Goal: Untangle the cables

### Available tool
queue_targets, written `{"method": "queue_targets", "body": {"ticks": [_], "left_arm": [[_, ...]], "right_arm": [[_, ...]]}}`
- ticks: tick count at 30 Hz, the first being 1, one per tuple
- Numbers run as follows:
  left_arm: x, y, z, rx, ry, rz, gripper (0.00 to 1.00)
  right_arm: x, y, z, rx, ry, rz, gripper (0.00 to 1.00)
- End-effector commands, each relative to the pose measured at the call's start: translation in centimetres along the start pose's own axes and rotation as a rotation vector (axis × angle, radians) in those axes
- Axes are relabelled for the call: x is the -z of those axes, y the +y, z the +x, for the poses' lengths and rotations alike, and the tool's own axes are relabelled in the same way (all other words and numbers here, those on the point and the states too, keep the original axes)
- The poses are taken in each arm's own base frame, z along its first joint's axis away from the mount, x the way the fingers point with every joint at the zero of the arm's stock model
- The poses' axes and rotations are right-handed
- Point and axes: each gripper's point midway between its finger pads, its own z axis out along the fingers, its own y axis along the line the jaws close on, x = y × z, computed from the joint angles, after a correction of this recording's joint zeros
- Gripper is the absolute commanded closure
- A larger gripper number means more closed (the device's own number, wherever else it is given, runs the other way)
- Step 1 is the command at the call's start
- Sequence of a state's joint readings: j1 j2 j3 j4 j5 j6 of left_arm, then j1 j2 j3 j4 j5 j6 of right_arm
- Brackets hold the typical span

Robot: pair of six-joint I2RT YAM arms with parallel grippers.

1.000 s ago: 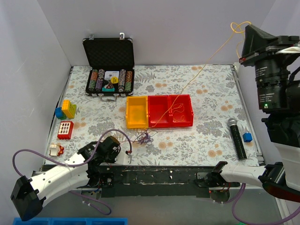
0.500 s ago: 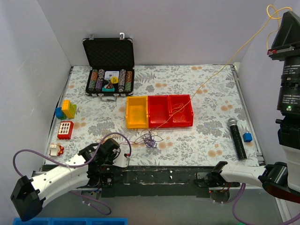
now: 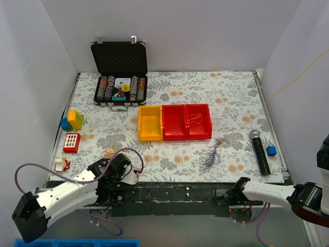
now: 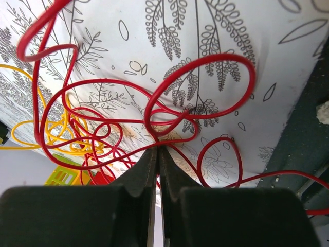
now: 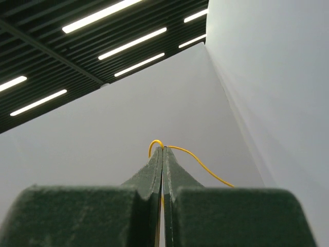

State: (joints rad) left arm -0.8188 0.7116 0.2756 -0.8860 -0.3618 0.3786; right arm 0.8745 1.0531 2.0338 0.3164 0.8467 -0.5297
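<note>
Dark two-finger claw (image 4: 157, 152) is pinching a thin red wire (image 4: 216, 55), fingertips meeting with no gap at bottom centre. The red wire is looping out above the tips and to both sides: one big round loop is sitting upper right, more coils are crowding on the left, and one strand is running off right across the dark table edge (image 4: 303, 149). A thin yellow wire (image 4: 72, 152) is lying in loops at left, crossing the red coils. White leaf-print table (image 4: 288, 67) is filling the background. A lime-green block (image 4: 61, 175) is peeking in lower left.

Floral table (image 3: 231, 98), chip case (image 3: 119, 77), three bins (image 3: 174, 138), microphone (image 3: 259, 152), toy blocks (image 3: 72, 120), cables (image 3: 212, 156)
</note>
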Motion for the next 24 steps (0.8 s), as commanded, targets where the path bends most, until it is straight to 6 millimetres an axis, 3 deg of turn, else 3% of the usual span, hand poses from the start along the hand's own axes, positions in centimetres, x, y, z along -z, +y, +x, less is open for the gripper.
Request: {"method": "queue_targets", "body": {"ticks": [1,3,8,11,14,17,20,24], "left_arm": [[-0.5,-1.4,0.5,-0.022,0.019,0.058,1.00],[-0.3,0.2,-0.4,0.001,-0.017,0.002,1.00],[3.0,8.0,-4.8,0.175,-0.210,-0.207,0.99],[5.9,10.7,-7.1,0.269,-0.324,-0.212,0.83],[8.0,11.8,-8.7,0.326,-0.418,-0.185,0.70],[9.2,11.9,-9.8,0.352,-0.490,-0.157,0.64],[9.7,12.3,-10.1,0.368,-0.519,-0.171,0.62],[10.2,13.0,-10.2,0.398,-0.538,-0.199,0.45]], "right_arm": [[0.1,-1.7,-2.2,-0.037,-0.045,0.042,0.99],[0.1,-0.4,-0.5,-0.031,0.002,0.006,0.99],[0.8,2.9,3.9,-0.037,0.107,-0.092,0.99],[1.1,5.0,6.0,-0.052,0.159,-0.154,0.99],[1.3,7.4,7.5,-0.075,0.206,-0.227,0.99],[1.5,9.9,9.0,-0.088,0.252,-0.306,0.99],[1.8,12.1,9.1,-0.136,0.258,-0.388,0.99],[2.1,14.8,8.7,-0.222,0.275,-0.487,0.99]]}}
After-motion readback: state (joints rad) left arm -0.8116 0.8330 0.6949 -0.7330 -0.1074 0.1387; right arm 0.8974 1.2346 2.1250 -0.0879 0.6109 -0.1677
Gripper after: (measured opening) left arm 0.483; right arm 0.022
